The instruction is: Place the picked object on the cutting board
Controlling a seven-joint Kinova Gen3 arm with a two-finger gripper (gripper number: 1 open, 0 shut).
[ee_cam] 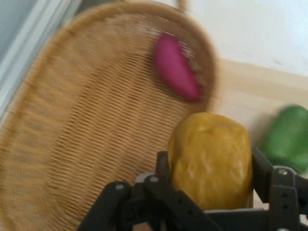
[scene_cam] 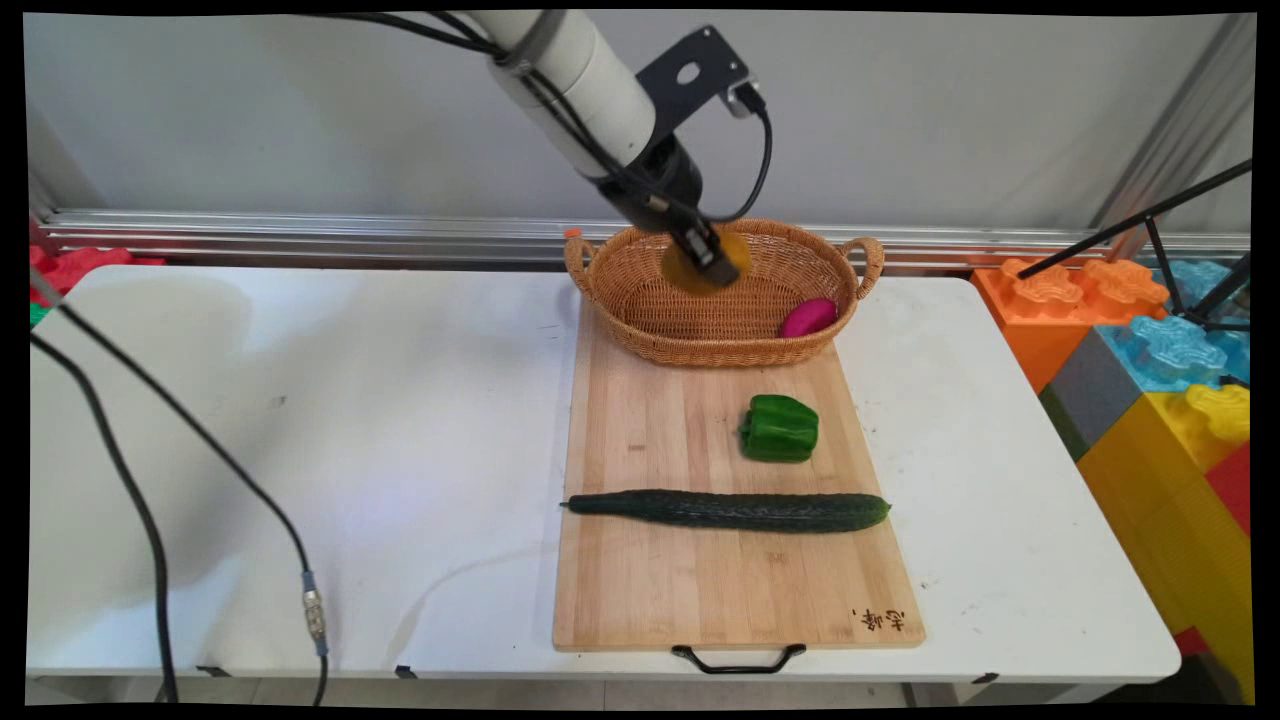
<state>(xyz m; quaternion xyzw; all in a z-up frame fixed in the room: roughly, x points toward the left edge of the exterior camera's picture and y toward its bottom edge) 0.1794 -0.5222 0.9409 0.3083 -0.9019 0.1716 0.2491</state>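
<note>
The pincer (scene_cam: 712,262) grips a yellow-brown lump (ee_cam: 210,159) above the wicker basket (scene_cam: 640,320).

We saw the hand view blurred: the basket (ee_cam: 86,120) weave smeared, its left rim cut off by the frame edge. The green pepper (ee_cam: 288,137) was cropped at right. The gripper (scene_cam: 712,262) hid part of the yellow object (scene_cam: 738,255) in main view; fingertips (ee_cam: 161,166) went behind it in hand view. The board's burnt marking (scene_cam: 880,620) was too small to read.
</note>
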